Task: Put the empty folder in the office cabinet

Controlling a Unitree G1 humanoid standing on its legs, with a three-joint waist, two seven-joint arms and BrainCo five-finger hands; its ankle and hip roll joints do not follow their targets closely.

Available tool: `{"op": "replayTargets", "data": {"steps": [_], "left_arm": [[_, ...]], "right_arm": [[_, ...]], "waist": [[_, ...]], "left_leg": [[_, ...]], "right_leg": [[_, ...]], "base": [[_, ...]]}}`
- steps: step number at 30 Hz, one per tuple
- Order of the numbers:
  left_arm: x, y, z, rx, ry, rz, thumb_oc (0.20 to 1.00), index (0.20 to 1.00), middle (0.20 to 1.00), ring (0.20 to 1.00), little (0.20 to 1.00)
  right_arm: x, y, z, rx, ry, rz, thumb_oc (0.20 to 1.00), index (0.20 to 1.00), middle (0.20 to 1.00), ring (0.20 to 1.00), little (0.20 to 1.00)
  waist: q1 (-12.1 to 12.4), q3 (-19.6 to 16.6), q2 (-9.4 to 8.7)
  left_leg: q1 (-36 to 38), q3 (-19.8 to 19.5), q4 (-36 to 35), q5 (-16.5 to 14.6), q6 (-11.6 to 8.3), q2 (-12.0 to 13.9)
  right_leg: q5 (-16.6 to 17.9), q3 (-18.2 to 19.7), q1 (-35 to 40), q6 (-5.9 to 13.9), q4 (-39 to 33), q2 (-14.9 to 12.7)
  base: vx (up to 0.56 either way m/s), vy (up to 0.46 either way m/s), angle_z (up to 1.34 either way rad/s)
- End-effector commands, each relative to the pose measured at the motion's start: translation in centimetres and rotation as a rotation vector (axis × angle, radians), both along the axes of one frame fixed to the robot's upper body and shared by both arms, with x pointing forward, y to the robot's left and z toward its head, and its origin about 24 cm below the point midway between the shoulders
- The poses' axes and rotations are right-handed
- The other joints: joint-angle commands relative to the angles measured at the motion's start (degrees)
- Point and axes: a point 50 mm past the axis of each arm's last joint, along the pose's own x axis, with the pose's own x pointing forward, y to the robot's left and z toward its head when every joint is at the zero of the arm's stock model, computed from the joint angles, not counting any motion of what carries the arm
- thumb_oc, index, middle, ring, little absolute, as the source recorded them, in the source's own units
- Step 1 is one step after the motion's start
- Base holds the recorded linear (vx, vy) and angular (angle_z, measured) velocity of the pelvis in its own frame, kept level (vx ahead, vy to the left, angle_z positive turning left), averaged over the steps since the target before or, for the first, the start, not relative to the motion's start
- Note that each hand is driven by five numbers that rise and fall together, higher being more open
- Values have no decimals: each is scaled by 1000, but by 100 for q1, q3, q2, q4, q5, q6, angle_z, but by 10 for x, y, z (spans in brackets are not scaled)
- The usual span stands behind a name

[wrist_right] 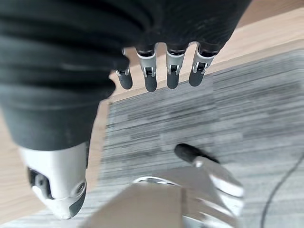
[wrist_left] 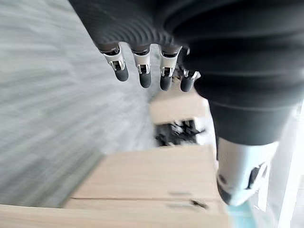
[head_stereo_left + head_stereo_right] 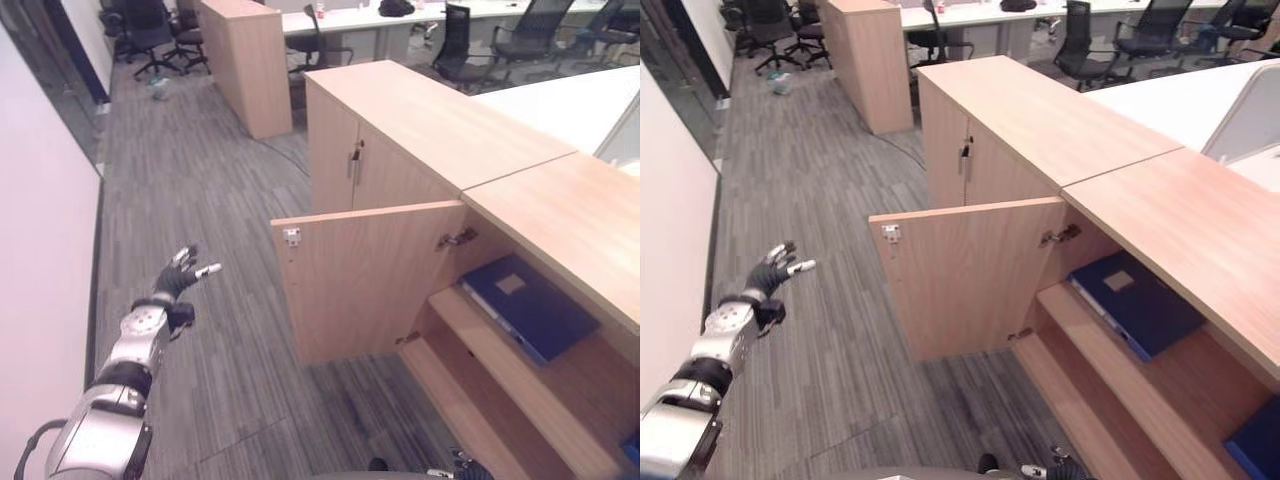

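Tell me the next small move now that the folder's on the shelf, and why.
Probably swing the left hand toward the open cabinet door's free edge to push it shut. The blue folder already lies flat on the shelf, the left hand hangs open over the floor holding nothing, and the door stands wide.

Matt light wood-grain cabinet (image 3: 440,120), smooth matt dark-blue folder (image 3: 535,305), grey streaked carpet floor (image 3: 200,200)
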Motion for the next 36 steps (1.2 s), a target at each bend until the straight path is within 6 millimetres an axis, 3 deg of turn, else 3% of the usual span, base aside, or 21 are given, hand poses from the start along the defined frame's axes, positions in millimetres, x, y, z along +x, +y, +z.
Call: {"op": "replayTargets", "data": {"steps": [1, 4, 11, 26, 36], "left_arm": [[18, 14, 44, 14, -141, 26, 1000, 1000, 1000, 1000, 1000], [29, 4, 58, 31, -170, -16, 1000, 1000, 1000, 1000, 1000], [41, -21, 62, 28, -185, -97, 1000, 1000, 1000, 1000, 1000], [56, -70, 56, 41, -158, -249, 1000, 1000, 1000, 1000, 1000], [56, -107, 56, 96, -170, -419, 1000, 1000, 1000, 1000, 1000]], "right_arm": [[11, -3, 2, -10, -5, 61, 1000, 1000, 1000, 1000, 1000], [10, -2, 1, -6, 6, 69, 1000, 1000, 1000, 1000, 1000], [10, -1, 1, -5, 10, 76, 1000, 1000, 1000, 1000, 1000], [9, 8, -1, 3, 23, 131, 1000, 1000, 1000, 1000, 1000], [6, 12, -2, 11, 28, 167, 1000, 1000, 1000, 1000, 1000]], "waist": [[-47, 154, -42], [-136, 157, -65], [-257, 181, -144], [-419, 232, -514], [-371, 236, -574]], "left_leg": [[116, 352, 72, -300, -237, 21], [117, 468, 72, -306, -231, 26], [112, 587, 72, -319, -212, 26], [25, 855, 72, -351, -162, 91], [-31, 786, 72, -361, -160, 68]], "right_leg": [[-316, 73, 484, 842, 138, -563], [-267, 170, 422, 879, 148, -574], [-185, 280, 308, 924, 169, -579], [15, 496, 43, 1033, 165, -570], [45, 406, 30, 1037, 130, -619]], "base": [[-6, 20, -23], [-8, 28, -14], [-11, 20, -16], [-11, 1, -9], [-2, 0, 0]]}}
